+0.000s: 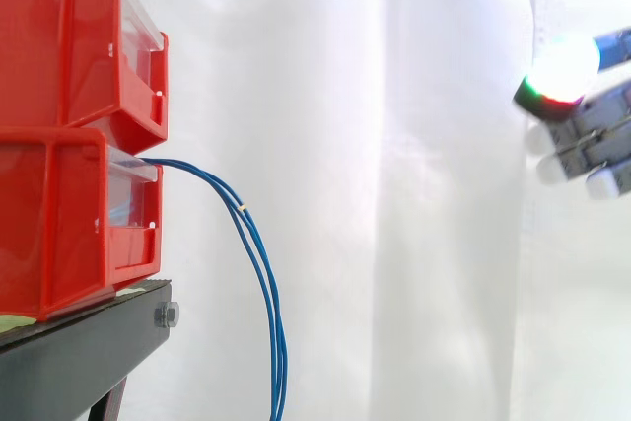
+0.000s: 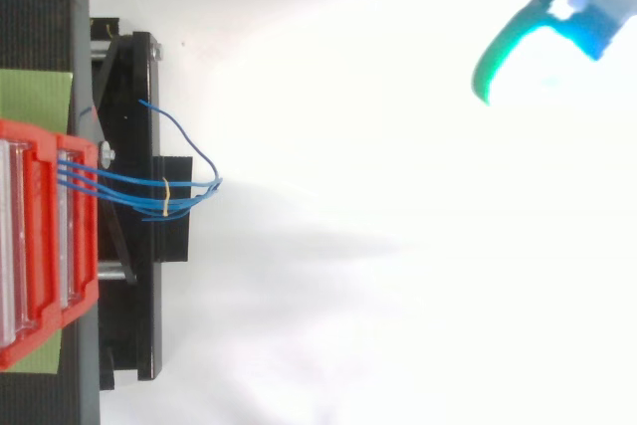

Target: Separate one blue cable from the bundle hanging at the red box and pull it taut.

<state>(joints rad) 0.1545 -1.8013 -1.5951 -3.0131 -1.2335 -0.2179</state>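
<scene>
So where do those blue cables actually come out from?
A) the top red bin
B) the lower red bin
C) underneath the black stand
B: the cables leave the front of the lower bin, just under the top one, and hang down past the stand.

Red bins (image 1: 69, 214), blue cables (image 1: 261, 265) with a yellow tie (image 2: 166, 193), black stand (image 1: 79, 362), white curtain (image 1: 394, 194)

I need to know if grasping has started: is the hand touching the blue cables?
Apart. The side view shows the hand at the right edge, with a wide stretch of white curtain between it and the blue cables.
</scene>
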